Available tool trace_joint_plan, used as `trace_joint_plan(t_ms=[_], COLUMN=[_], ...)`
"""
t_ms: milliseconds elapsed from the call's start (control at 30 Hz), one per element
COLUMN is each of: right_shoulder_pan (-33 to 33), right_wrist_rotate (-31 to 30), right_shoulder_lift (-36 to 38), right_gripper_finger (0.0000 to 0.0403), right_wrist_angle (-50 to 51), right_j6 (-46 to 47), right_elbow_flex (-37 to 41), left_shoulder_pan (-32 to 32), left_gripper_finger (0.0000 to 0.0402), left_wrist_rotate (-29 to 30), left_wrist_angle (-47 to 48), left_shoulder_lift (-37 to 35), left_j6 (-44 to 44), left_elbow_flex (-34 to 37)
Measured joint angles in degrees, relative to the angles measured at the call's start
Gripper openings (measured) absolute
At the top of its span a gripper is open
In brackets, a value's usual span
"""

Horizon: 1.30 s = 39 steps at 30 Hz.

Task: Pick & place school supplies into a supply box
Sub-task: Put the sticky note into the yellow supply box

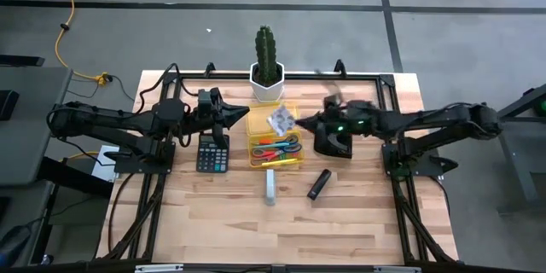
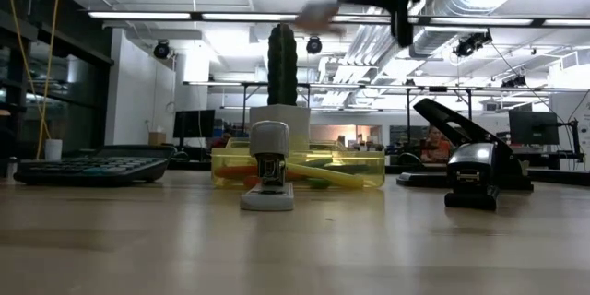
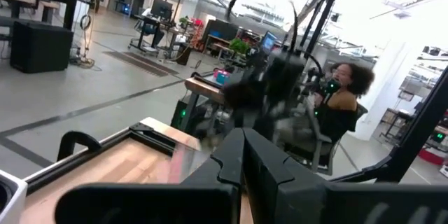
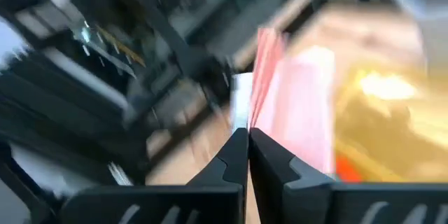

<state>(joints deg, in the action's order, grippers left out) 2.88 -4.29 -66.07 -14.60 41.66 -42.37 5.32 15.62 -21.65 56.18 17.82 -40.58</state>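
The supply box (image 1: 273,142) is a shallow translucent yellow tray at the table's middle, in front of the cactus pot (image 1: 266,84). Red-handled and blue-handled scissors and thin pens lie inside it. My right gripper (image 1: 295,123) hangs over the box's far right part, shut on a small flat pink-and-white piece (image 1: 280,120). In the low view this piece (image 2: 318,13) is high above the box (image 2: 297,166). My left gripper (image 1: 245,113) hovers at the box's far left corner, shut and touching nothing. My right gripper (image 4: 247,134) pinches the pink-and-white piece by one edge (image 4: 260,105) between its two fingers. It comes from the table's right, about level. The piece sticks out ahead of the fingertips and is lifted clear above the yellow box (image 4: 392,112).
A black calculator (image 1: 212,153) lies left of the box, under my left arm. A black hole punch (image 1: 333,142) stands right of the box. A white stapler (image 1: 270,186) and a black marker-like thing (image 1: 319,183) lie on the near side. A person (image 3: 343,87) sits beyond the table.
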Motion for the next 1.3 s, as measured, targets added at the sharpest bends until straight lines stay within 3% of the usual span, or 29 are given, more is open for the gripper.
trace_joint_plan(t_ms=[300, 533, 800, 1067, 1300], right_shoulder_pan=[-1.4, 1.8, 4.8, 5.0, 4.6], right_wrist_rotate=[10.4, 13.0, 18.1, 18.2, 16.5], right_shoulder_lift=[-16.4, -27.2, -38.6, -43.9, -43.9], right_gripper_finger=[0.0000, 0.0000, 0.0000, 0.0000, 0.0000], right_wrist_angle=[2.9, 14.4, 32.6, 34.5, 34.7], right_j6=[0.4, -11.0, -30.3, -42.5, -40.6], right_elbow_flex=[-1.4, -14.3, -29.7, -35.1, -35.2], left_shoulder_pan=[0.0, 0.0, 0.0, 0.0, 0.0], left_gripper_finger=[0.0000, 0.0000, 0.0000, 0.0000, 0.0000], left_wrist_rotate=[0.0, 0.0, 0.0, 0.0, 0.0], left_wrist_angle=[0.0, 0.0, 0.0, 0.0, 0.0], left_shoulder_lift=[0.0, 0.0, 0.0, 0.0, 0.0], left_j6=[0.0, 0.2, 0.2, 0.2, 0.1], left_elbow_flex=[0.0, 0.0, 0.0, 0.0, 0.0])
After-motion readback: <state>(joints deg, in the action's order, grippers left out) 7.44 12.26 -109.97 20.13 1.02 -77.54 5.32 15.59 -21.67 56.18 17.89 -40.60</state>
